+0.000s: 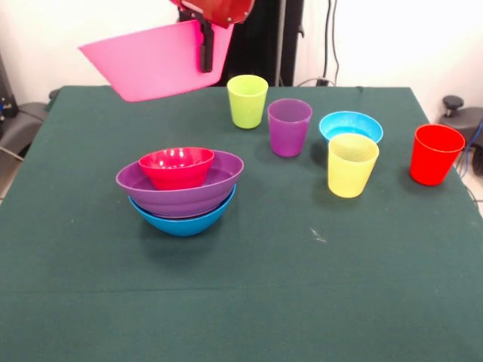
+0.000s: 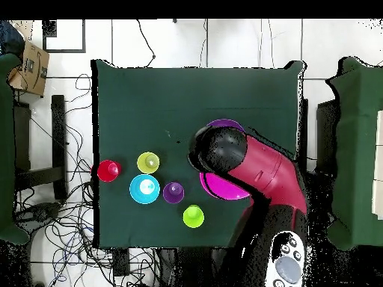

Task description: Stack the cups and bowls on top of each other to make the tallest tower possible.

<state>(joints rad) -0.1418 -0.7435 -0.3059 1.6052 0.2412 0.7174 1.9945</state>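
While the jaws (image 1: 204, 47) pinch the pink bowl's (image 1: 151, 64) rim, it hangs tilted, high above the surface (image 1: 302, 286), probably to go onto the tower (image 1: 181, 188) of 3 bowls.

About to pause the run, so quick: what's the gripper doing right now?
Gripper: shut on the rim of the pink bowl, holding it tilted in the air behind the tower.
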